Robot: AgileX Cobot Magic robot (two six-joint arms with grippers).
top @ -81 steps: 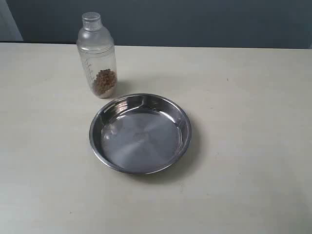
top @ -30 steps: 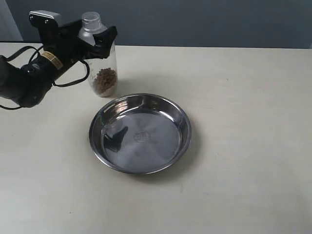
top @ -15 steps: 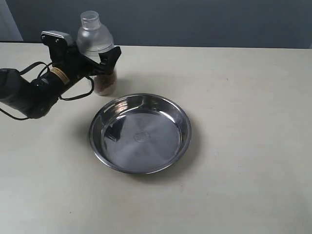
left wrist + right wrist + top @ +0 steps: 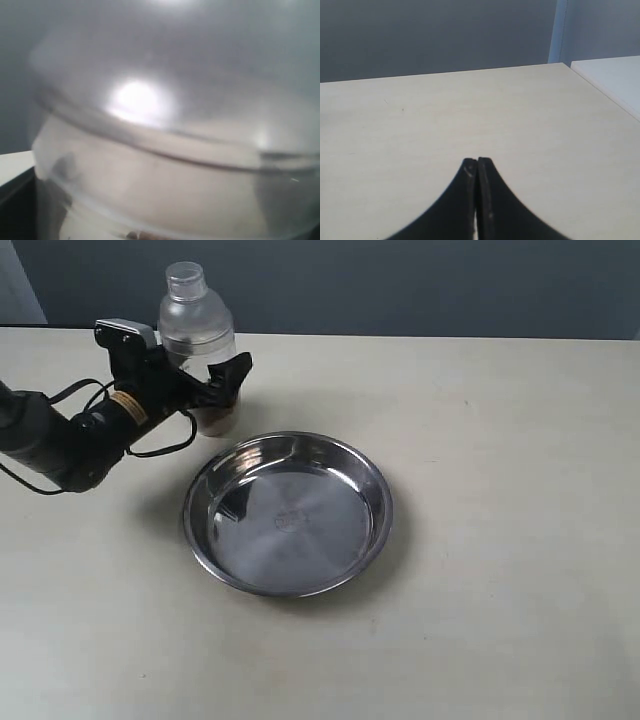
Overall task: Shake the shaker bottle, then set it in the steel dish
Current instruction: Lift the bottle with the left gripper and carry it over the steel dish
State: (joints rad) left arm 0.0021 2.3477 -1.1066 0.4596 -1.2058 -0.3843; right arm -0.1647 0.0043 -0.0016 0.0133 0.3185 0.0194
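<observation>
The table (image 4: 500,540) carries the steel dish (image 4: 373,527) left of centre. The shaker bottle (image 4: 195,325) stands near the far-left corner, its lower half hidden by the left gripper (image 4: 205,382) straddling it; I cannot tell whether it clamps. The right gripper (image 4: 477,167) is closed on nothing.

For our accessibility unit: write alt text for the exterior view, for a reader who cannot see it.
The robot's left hand straddles the lower part of an upright clear shaker bottle holding brown pellets, on a pale table. An empty round steel dish sits just in front, nearer the camera.
</observation>
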